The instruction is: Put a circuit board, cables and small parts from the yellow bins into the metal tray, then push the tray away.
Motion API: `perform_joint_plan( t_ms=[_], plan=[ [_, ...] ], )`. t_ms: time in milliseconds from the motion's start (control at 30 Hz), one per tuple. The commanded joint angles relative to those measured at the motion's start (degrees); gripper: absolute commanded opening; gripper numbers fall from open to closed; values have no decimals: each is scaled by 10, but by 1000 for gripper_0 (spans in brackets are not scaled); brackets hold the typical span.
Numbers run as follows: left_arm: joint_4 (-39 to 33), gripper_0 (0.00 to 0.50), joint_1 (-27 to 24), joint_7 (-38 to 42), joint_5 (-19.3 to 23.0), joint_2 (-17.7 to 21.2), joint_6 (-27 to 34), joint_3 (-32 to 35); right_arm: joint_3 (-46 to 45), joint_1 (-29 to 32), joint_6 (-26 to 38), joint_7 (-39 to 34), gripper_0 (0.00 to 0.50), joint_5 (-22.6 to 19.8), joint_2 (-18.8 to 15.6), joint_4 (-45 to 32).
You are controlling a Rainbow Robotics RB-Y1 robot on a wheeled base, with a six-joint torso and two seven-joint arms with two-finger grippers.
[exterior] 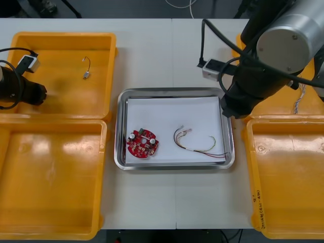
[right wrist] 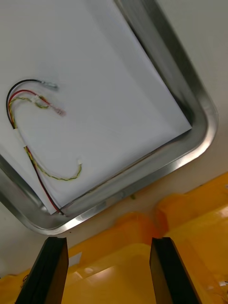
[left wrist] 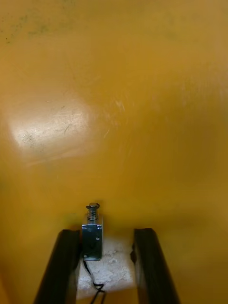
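Left gripper (left wrist: 107, 232) in the far left yellow bin (exterior: 66, 38): fingers part open, small metal part (left wrist: 91, 232) between them, against one finger, gap to the other. Right gripper (right wrist: 109, 240) wide open, empty, over the right edge of the metal tray (exterior: 172, 91). Red circuit board (exterior: 143, 143) and red and yellow cable (right wrist: 21, 137) lie in the tray.

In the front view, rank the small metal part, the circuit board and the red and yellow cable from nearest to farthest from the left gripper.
Measured from the left gripper, open over the far left bin:
1. The small metal part, in that same bin, on the side toward the tray.
2. The circuit board, on the tray's left side.
3. The red and yellow cable, on the tray's right side.
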Motion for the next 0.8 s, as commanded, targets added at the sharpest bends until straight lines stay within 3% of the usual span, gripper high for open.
perform_joint_plan(
  t_ms=[33,233,533,800],
  plan=[
    [-2,0,-27,-25,4,11,-7,-9,-69,-24,4,-16,500,26,-8,-19],
    [-3,0,-25,-26,3,11,-9,-9,-119,-24,4,-20,500,47,-16,-11],
    [-12,0,-26,-19,4,12,-5,-9,-195,-25,4,-28,500,56,-27,69],
    [-80,0,-26,47,-15,12,67,7,-241,-53,4,-26,500,107,-29,155]
  ],
)
